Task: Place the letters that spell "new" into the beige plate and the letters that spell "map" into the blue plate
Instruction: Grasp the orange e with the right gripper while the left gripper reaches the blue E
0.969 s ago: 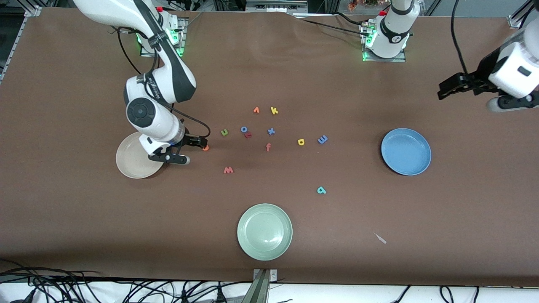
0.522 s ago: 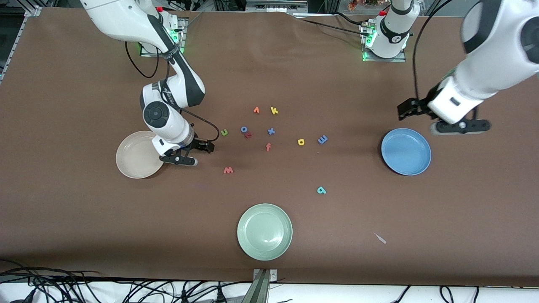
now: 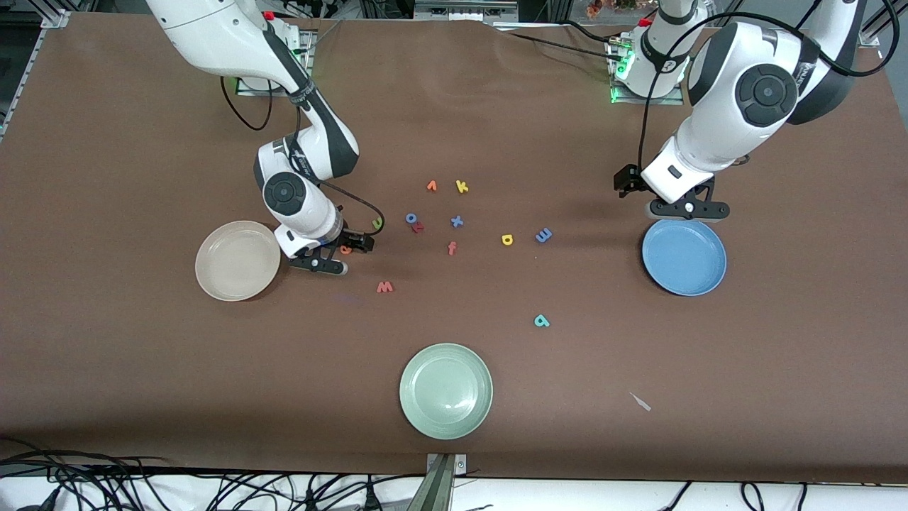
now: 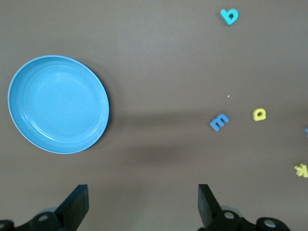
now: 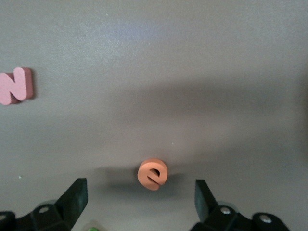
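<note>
In the front view the right gripper (image 3: pixel 339 250) sits low over the table just beside the beige plate (image 3: pixel 237 260), its fingers spread with the orange e (image 3: pixel 345 249) lying between them, a placement that looks meant to bracket that letter for a pick so it can go the short way into the plate. The green n (image 3: pixel 378 223) lies just beside the gripper, farther from the camera, and the red w (image 3: pixel 384 287) lies nearer the camera; both are on the cloth, and the beige plate holds nothing. The left gripper (image 3: pixel 674 202) hangs over the table at the rim of the blue plate (image 3: pixel 684 255), fingers apart and holding nothing, probably on its way to the blue m (image 3: pixel 543 235), the yellow p (image 3: pixel 506 239) and the teal a (image 3: pixel 541 321), which all lie on the table between the blue plate and the cluster of spare letters. The pale green plate (image 3: pixel 445 390) sits nearest the camera and is not part of the sorting. In the left wrist view the two fingers (image 4: pixel 74 208) stand wide with bare table between them, and the blue plate (image 4: pixel 57 103) is empty, with the m (image 4: pixel 219 121), p (image 4: pixel 259 114) and a (image 4: pixel 229 16) well apart from it. In the right wrist view the e (image 5: pixel 153 174) lies flat between the spread fingers (image 5: pixel 73 198), not yet touched by either, so the squeeze seems still to come, and the w (image 5: pixel 15 85) lies off to one edge.
</note>
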`<state>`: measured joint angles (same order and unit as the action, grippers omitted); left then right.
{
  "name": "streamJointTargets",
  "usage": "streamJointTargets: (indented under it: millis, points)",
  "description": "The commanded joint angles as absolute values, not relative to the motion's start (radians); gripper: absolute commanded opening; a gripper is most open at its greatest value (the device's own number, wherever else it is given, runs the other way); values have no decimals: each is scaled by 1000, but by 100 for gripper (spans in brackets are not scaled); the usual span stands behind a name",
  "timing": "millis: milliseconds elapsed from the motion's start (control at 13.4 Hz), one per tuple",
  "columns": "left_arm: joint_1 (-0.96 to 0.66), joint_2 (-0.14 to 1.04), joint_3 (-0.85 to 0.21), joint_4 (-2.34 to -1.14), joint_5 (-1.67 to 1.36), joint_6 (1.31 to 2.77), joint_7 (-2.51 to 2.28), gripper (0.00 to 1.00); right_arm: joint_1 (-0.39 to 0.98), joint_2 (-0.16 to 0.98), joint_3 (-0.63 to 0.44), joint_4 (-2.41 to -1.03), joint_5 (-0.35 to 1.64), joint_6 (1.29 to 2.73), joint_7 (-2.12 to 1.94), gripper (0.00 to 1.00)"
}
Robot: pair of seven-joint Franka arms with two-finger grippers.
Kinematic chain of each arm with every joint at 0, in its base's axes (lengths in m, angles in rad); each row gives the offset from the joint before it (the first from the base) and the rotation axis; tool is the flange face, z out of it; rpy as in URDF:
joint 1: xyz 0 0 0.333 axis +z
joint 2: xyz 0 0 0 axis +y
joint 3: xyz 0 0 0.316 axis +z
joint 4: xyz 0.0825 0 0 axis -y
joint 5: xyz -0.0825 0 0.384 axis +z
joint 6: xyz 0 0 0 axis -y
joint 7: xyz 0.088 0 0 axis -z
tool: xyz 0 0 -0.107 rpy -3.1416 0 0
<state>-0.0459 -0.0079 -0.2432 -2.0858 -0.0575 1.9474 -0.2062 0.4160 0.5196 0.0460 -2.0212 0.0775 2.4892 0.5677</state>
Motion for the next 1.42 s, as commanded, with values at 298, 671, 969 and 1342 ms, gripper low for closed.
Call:
streamJointTargets:
  millis: [298, 671, 969, 1342]
  points:
    - [-121, 109, -239, -2111, -95, 2032, -61, 100, 414, 541, 46, -2025, 91, 2508, 569, 75]
    - [-187, 230, -239, -2120, -97, 2238, -71, 100, 407, 541, 46, -2026, 92, 2507, 569, 60]
    - [-250, 285, -239, -2210, -97, 2474, -72, 100, 411, 541, 46, -2029, 92, 2507, 572, 46]
    - [-322, 391, -236, -2224, -97, 2608, -72, 93, 411, 542, 46, -2028, 92, 2505, 574, 42]
